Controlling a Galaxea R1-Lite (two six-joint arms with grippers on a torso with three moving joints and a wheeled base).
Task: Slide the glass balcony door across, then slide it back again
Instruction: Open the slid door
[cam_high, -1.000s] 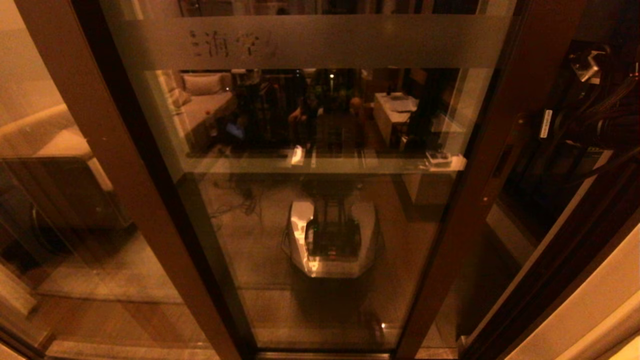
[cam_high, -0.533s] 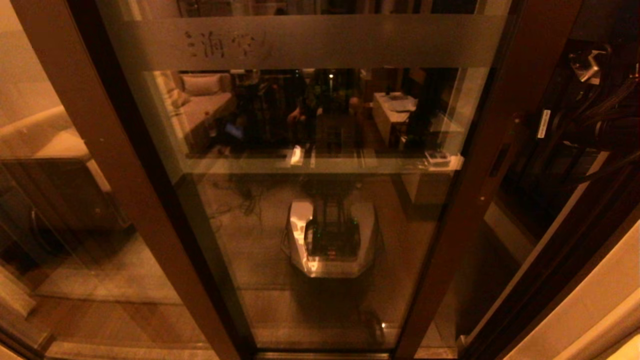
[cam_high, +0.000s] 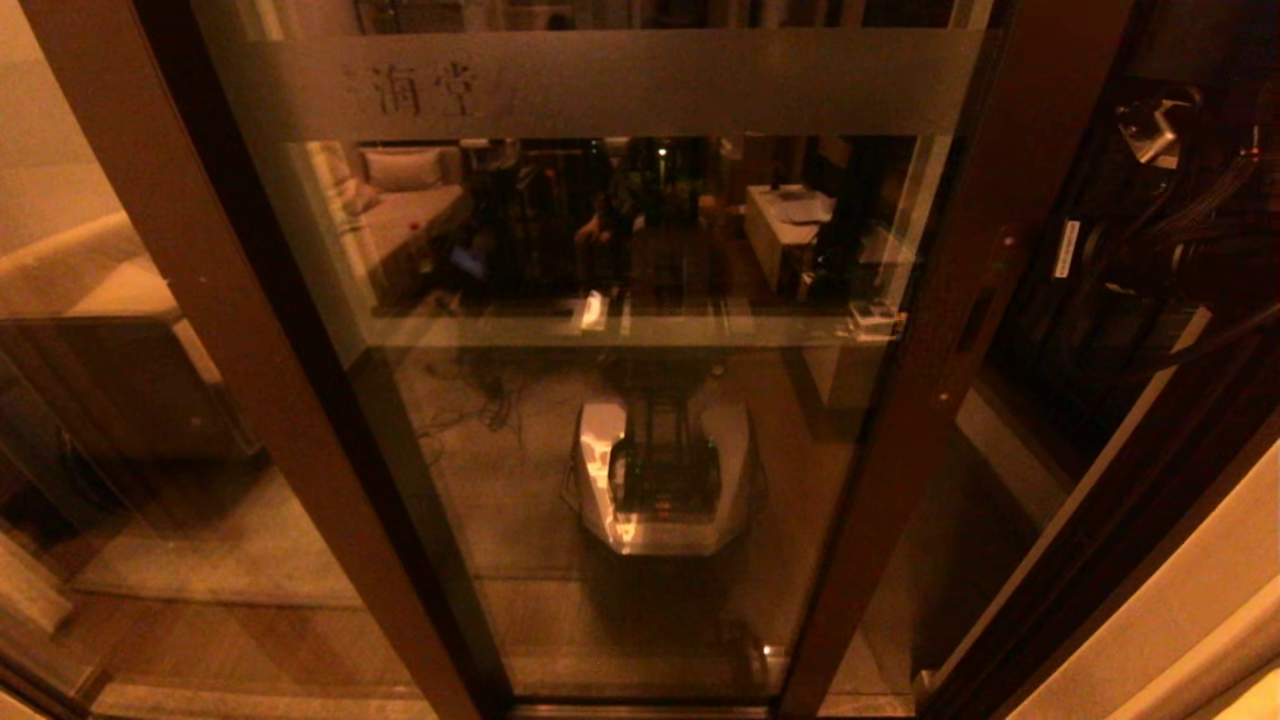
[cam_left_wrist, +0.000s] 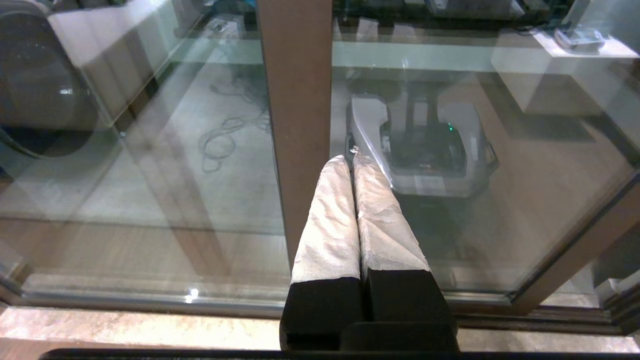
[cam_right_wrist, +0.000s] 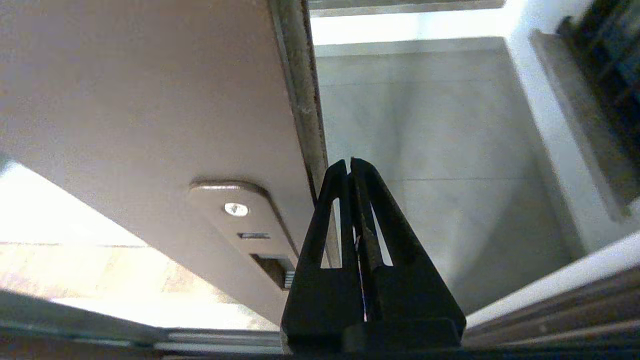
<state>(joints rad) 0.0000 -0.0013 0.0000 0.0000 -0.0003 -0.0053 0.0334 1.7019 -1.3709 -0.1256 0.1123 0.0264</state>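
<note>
The door (cam_high: 640, 330) fills the middle of the head view: a tall glass pane in a dark brown frame, with a broad frosted band (cam_high: 620, 85) across its top bearing 2 faint characters and a thin strip (cam_high: 640, 328) at mid-height. The glass mirrors a room and the robot's base (cam_high: 665, 485). The door's right stile (cam_high: 945, 340) runs slanted from the upper right down to the floor track (cam_high: 640, 708), and a dark gap stands open between that stile and the jamb (cam_high: 1120, 520) on the right. To the left of the door a second brown stile (cam_high: 190, 300) borders another glass panel (cam_high: 90, 400).

The right gripper (cam_right_wrist: 349, 162) has its 2 black fingers (cam_right_wrist: 372, 220) pressed together, holding nothing. In the right wrist view its tips lie just beside the door's narrow edge (cam_right_wrist: 302, 100), at the side facing the open gap; whether they touch it I cannot tell. A lock plate (cam_right_wrist: 245, 225) with a screw sits on the brown stile near the tips. Beyond the edge lies the pale tiled balcony floor (cam_right_wrist: 425, 150).

The left gripper (cam_left_wrist: 352, 159) is parked low before the glass, its 2 grey-wrapped fingers (cam_left_wrist: 330, 220) closed against each other with nothing between them. In the left wrist view it points toward a brown stile (cam_left_wrist: 295, 100), apart from it, with the sill (cam_left_wrist: 125, 330) below.
</note>
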